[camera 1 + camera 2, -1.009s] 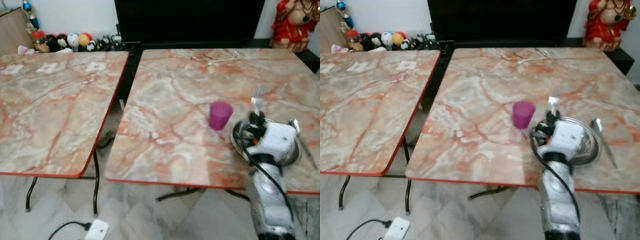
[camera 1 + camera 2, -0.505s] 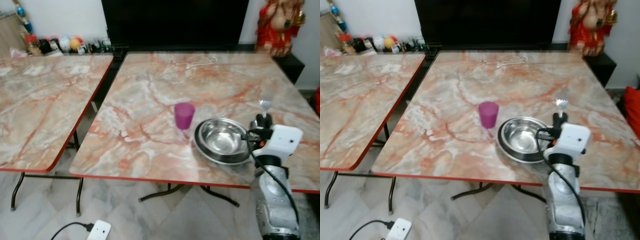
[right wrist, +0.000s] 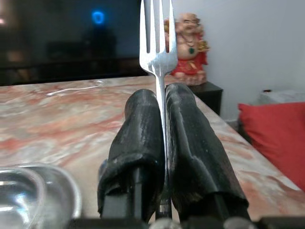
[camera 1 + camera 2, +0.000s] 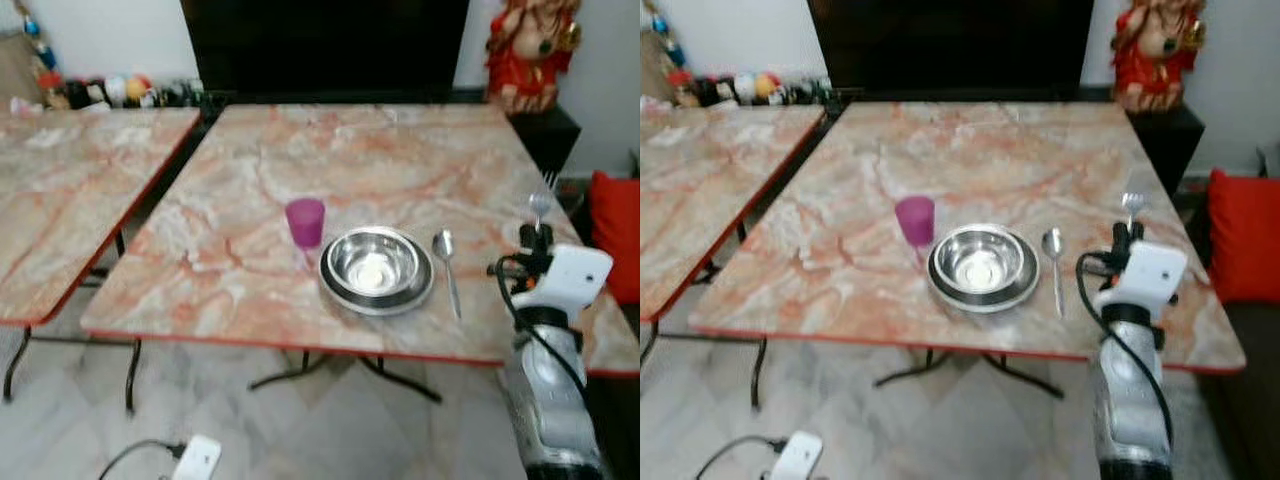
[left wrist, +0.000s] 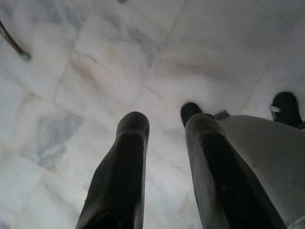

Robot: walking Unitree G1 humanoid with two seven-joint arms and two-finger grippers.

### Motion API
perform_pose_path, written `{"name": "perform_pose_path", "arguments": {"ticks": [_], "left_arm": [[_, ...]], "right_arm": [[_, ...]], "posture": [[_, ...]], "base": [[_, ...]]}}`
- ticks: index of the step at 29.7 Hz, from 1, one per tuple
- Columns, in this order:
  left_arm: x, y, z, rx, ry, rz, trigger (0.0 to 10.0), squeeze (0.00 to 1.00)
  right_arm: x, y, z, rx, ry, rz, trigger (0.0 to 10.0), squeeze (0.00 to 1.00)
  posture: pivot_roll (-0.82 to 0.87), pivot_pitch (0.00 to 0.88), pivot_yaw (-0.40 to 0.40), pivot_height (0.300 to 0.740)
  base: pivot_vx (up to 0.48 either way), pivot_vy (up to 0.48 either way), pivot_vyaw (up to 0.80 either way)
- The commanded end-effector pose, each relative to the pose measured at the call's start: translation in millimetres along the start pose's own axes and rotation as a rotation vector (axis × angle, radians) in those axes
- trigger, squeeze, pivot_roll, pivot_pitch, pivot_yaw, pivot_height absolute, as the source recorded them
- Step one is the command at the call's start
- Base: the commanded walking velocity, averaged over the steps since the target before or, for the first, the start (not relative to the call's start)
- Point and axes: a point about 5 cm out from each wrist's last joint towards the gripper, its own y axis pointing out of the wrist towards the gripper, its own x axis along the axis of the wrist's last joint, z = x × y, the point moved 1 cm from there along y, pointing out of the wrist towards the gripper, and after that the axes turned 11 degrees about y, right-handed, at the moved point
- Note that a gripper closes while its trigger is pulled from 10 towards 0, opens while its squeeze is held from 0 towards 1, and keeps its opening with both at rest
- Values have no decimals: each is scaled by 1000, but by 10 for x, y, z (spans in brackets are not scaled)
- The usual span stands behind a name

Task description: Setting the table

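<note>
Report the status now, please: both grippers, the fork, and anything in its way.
Right gripper shut on fork, tines up, right of spoon. Left gripper open above floor. Bowl, cup set. Nothing blocking.

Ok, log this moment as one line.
right gripper shut on fork | over table right edge | spoon beside bowl | left gripper idle

A steel bowl (image 4: 375,268) sits on a plate (image 4: 400,298) at the centre of the frame, near the table's (image 4: 350,160) front edge. A purple cup (image 4: 305,221) stands upright just left of it; a spoon (image 4: 447,265) lies just right, handle toward the edge. At right, the right tool (image 3: 161,102) pinches a fork (image 3: 157,38) upright, tines up.
</note>
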Motion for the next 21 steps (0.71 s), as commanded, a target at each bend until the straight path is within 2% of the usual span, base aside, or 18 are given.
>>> {"name": "perform_pose_path", "arguments": {"ticks": [1,10,21], "left_arm": [[-71,-18,58,22,-11,33,10000,0],[-61,-14,23,11,-49,22,10000,0],[-67,-16,2,4,-49,17,10000,0]], "right_arm": [[43,35,58,18,-8,-15,10000,0],[85,80,29,17,-20,-24,10000,0],[83,101,32,21,-32,-23,10000,0]], "posture": [[-20,17,38,740],[-24,0,24,740],[-29,0,25,740]], "base": [[0,0,0],[0,0,0],[299,0,0]]}}
